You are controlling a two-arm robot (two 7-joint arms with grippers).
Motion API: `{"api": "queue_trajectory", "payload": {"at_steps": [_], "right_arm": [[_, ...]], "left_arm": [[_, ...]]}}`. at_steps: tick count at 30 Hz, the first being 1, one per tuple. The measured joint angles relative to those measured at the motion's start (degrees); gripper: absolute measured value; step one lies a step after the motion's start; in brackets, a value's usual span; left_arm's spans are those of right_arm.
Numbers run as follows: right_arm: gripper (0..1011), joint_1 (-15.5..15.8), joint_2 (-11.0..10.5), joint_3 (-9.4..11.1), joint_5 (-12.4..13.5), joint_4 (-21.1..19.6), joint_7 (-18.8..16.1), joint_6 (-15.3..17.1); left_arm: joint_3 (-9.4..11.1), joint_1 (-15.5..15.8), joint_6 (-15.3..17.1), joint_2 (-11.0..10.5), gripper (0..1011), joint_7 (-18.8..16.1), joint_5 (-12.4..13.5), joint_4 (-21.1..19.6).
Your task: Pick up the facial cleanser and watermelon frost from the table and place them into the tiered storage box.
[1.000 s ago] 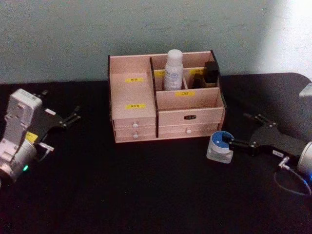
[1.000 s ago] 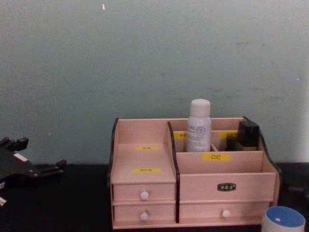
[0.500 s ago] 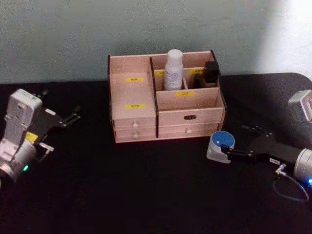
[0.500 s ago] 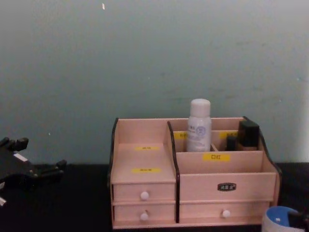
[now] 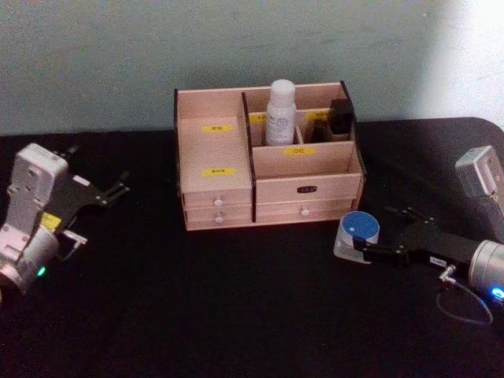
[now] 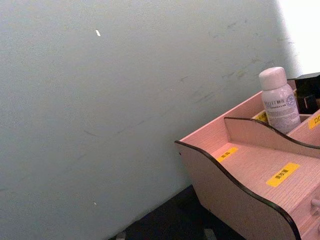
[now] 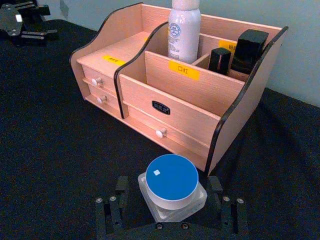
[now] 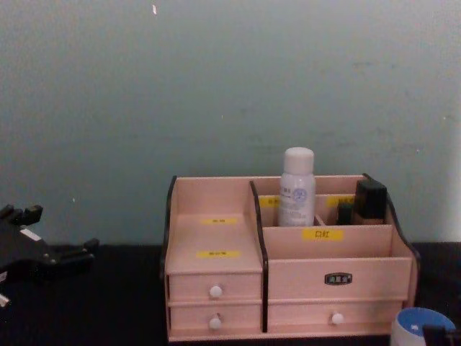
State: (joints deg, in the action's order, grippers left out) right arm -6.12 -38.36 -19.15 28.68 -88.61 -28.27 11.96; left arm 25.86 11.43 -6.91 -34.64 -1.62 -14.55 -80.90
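A clear jar with a blue lid [image 5: 359,231], apparently the watermelon frost, stands on the black table just in front of the tiered storage box's right front corner. My right gripper [image 5: 372,231] is open around it, one finger on each side of the jar [image 7: 172,190], which still rests on the table. A white bottle [image 5: 280,113], apparently the facial cleanser, stands upright in a rear compartment of the box [image 7: 165,85]. My left gripper [image 5: 106,177] hangs open and empty at the far left, well away from the box.
Two dark small containers [image 7: 240,52] stand in the box's rear right compartment. The box sits against a pale green wall. Black tabletop [image 5: 236,299] stretches in front of the box and between the arms.
My right gripper has moved down toward the table, so its fingers now flank the blue-lidded jar. The left arm has stayed put.
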Motion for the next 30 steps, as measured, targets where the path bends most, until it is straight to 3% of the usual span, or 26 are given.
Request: {"api": "queue_trajectory", "payload": {"at_steps": [30], "right_arm": [[1003,-2.0,1.0,-1.7,-0.8,2.6,0.2,0.5]], "left_arm": [[0.0,0.0,0.0,0.0,1001,0.0,0.0,0.0]]}}
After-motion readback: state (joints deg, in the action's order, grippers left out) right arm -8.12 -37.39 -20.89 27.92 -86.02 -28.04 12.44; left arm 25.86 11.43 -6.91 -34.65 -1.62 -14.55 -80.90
